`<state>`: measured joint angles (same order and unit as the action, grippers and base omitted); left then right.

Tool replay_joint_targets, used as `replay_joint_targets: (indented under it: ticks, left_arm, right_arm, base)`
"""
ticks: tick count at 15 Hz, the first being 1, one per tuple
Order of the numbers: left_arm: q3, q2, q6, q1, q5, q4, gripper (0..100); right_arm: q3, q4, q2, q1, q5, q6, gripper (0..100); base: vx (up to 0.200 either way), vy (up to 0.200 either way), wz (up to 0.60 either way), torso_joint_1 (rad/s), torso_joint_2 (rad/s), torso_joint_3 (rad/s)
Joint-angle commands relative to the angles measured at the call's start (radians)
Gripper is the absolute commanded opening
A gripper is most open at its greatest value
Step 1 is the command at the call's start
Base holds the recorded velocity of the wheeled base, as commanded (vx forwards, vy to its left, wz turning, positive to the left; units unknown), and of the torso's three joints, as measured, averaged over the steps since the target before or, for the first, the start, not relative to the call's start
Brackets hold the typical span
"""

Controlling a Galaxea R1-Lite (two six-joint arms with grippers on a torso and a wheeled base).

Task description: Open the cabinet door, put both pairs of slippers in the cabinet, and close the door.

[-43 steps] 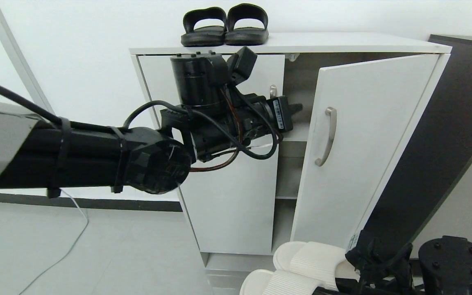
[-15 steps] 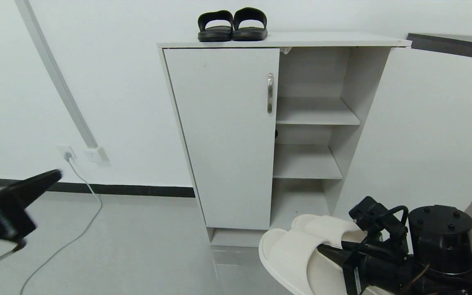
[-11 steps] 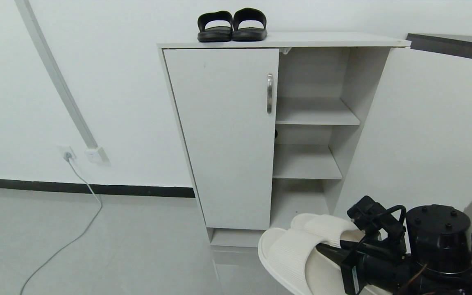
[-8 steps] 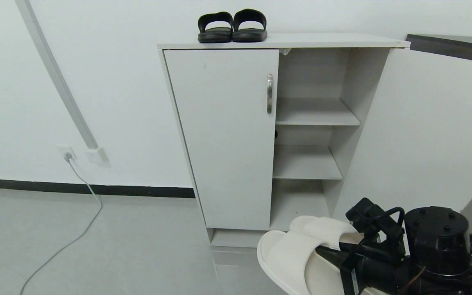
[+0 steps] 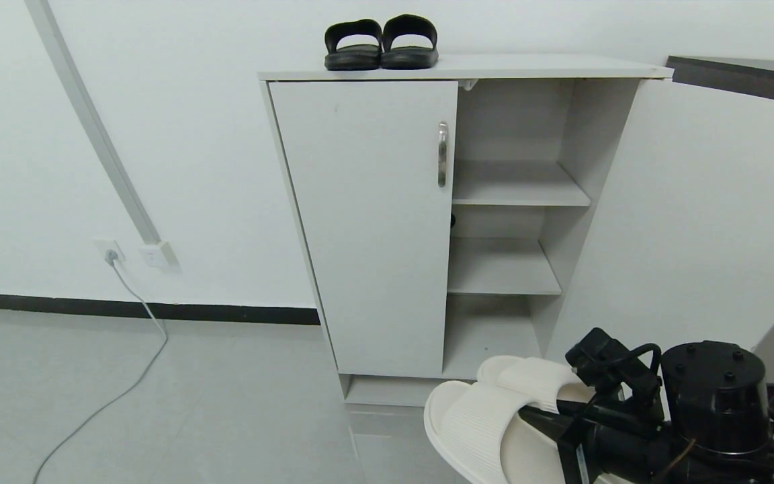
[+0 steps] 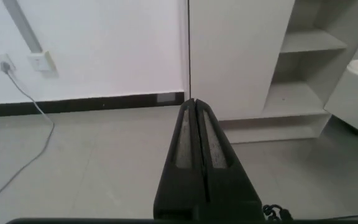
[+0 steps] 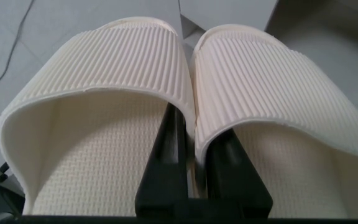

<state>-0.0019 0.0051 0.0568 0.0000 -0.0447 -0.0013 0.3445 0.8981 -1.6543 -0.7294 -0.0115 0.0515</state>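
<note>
A white cabinet point(image 5: 360, 222) stands against the wall, its left door closed and its right door point(image 5: 703, 215) swung wide, showing three bare shelves point(image 5: 514, 191). A pair of black slippers point(image 5: 381, 42) rests on its top. My right gripper point(image 5: 548, 417) sits low in front of the open side, shut on a pair of white ribbed slippers point(image 5: 488, 420), pinching their inner edges together point(image 7: 188, 124). My left gripper point(image 6: 194, 109) hangs over the grey floor left of the cabinet, its fingers point(image 6: 185, 134) pressed together with nothing held.
A wall socket point(image 5: 110, 254) with a grey cable point(image 5: 118, 390) trailing over the floor lies at the left. A dark panel point(image 5: 743, 70) stands behind the open door. The grey floor point(image 5: 192, 403) stretches before the cabinet.
The left arm pulled away from the cabinet and left the head view. The right door swung fully open. The white slippers in the right gripper shifted slightly. The camera moved back.
</note>
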Motion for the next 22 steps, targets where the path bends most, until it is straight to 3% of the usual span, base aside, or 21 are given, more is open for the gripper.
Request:
replay_joint_targets:
  ticks: [1,2,4,6,8,10,13,18,22]
  left_arm:
    - [0.002,-0.005,-0.009,0.000,0.003,0.001,0]
    - [0.002,-0.005,-0.035,0.002,0.017,0.001,0]
    - [0.000,-0.005,-0.008,0.000,0.105,0.003,0]
    - [0.002,-0.005,-0.040,0.000,0.109,0.003,0]
    - [0.002,-0.005,-0.045,0.002,0.112,0.001,0]
    - [0.002,-0.005,-0.046,0.000,0.109,0.001,0]
    - [0.002,-0.005,-0.048,0.000,0.094,0.001,0]
    - [0.002,-0.005,-0.048,0.000,0.092,0.001,0]
    - [0.002,-0.005,-0.048,0.000,0.091,0.001,0]
  right_arm:
    - [0.002,0.002,-0.009,-0.001,-0.001,-0.001,0]
    - [0.004,0.002,-0.010,-0.001,-0.001,-0.001,0]
    - [0.004,0.001,-0.010,-0.010,0.011,-0.001,0]
    - [0.022,0.005,-0.024,-0.021,0.048,-0.001,0]
    - [0.088,0.053,-0.090,-0.053,0.176,0.033,0]
    - [0.211,0.078,-0.203,-0.099,0.372,0.113,0]
    - [0.375,0.076,-0.343,-0.102,0.620,0.146,0]
    - [0.456,0.073,-0.383,-0.097,0.703,0.149,0]
    - [0.478,0.071,-0.384,-0.101,0.736,0.148,0]
  base:
    - [0.000,0.000,0.00,0.000,0.00,0.000]
    - [0.000,0.000,0.00,0.000,0.00,0.000]
    - [0.000,0.000,0.00,0.000,0.00,0.000]
    - [0.000,0.000,0.00,0.000,0.00,0.000]
    - [0.000,0.000,0.00,0.000,0.00,0.000]
    - [0.000,0.000,0.00,0.000,0.00,0.000]
    - [0.000,0.000,0.00,0.000,0.00,0.000]
    - [0.000,0.000,0.00,0.000,0.00,0.000]
    - [0.000,-0.200,0.00,-0.001,0.00,-0.001]
